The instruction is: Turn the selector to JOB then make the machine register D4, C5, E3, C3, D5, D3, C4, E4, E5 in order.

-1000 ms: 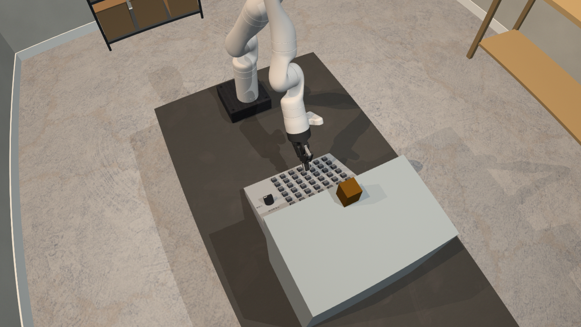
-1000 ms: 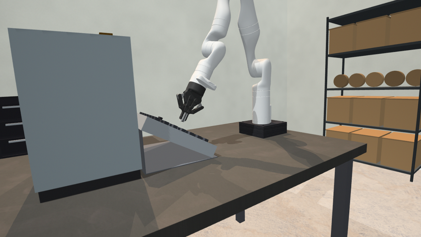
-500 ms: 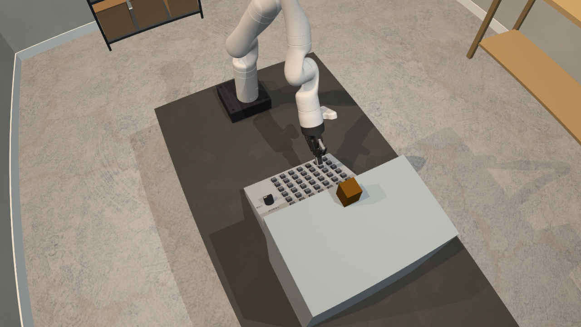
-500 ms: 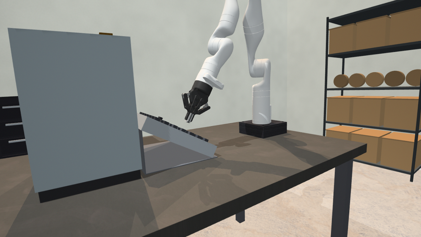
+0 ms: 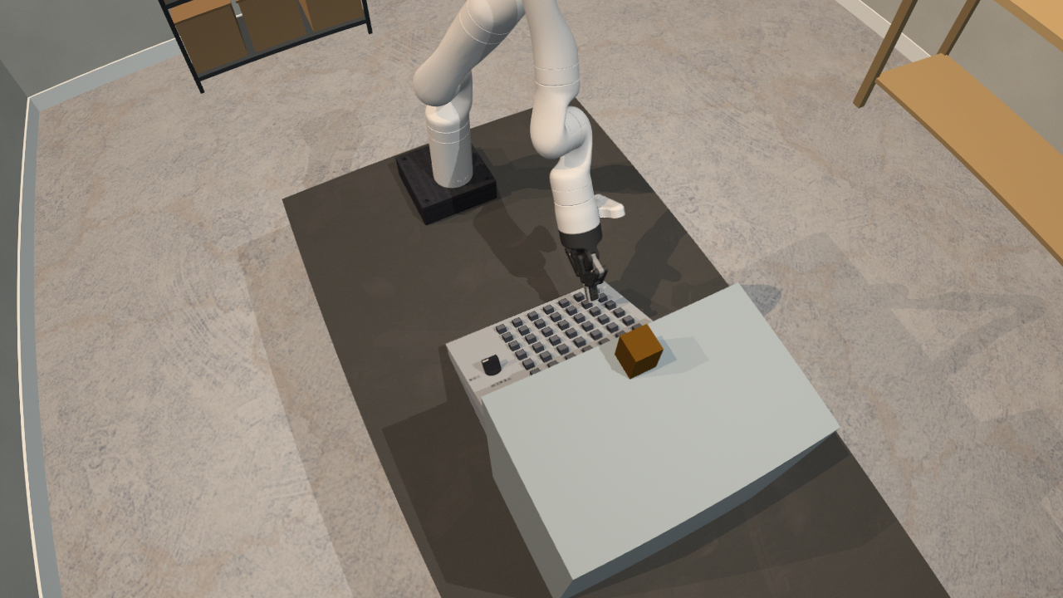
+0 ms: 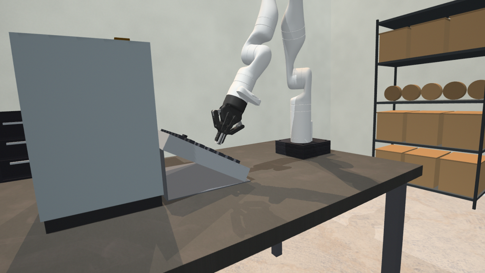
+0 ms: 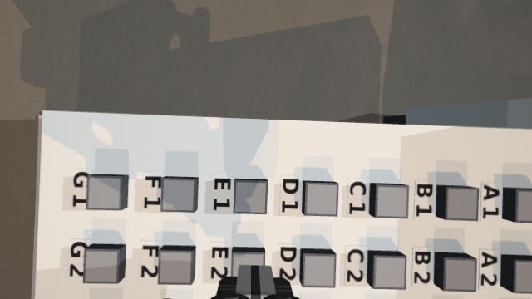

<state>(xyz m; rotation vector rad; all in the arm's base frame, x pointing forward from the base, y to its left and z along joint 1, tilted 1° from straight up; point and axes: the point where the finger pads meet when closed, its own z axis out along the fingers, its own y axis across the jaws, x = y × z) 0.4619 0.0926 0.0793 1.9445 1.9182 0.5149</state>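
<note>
"Selector (image 5: pixel 491 364) (image 6: pixel 184 136), where is it?"

"On the machine's sloping key panel (image 5: pixel 469 349) (image 6: pixel 207 156) (image 7: pixel 312 137), at the end facing one long edge of the counter (image 5: pixel 349 245) (image 6: pixel 339 169). I can't read its setting from here."

"And the gripper (image 5: pixel 592 296) (image 6: pixel 219 141) (image 7: pixel 254 282)?"

"Closed, nothing in it. Its tips hang just above the keys, toward the opposite long edge. From the wrist, they partly cover the E2 key (image 7: pixel 248 261)."

"What's behind the panel?"

"A tall cabinet (image 5: pixel 653 438) (image 6: pixel 88 118), with an orange block (image 5: pixel 639 350) (image 6: pixel 121 38) on top. The arm's black base (image 5: pixel 427 213) (image 6: pixel 301 152) is near a short edge, between its two corners."

"Beyond that edge?"

"A dark rack (image 5: pixel 198 83) (image 6: pixel 376 88), stacked with boxes."

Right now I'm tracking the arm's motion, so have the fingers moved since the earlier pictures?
Yes: in the top view, the fingers are farther from the selector.
</note>
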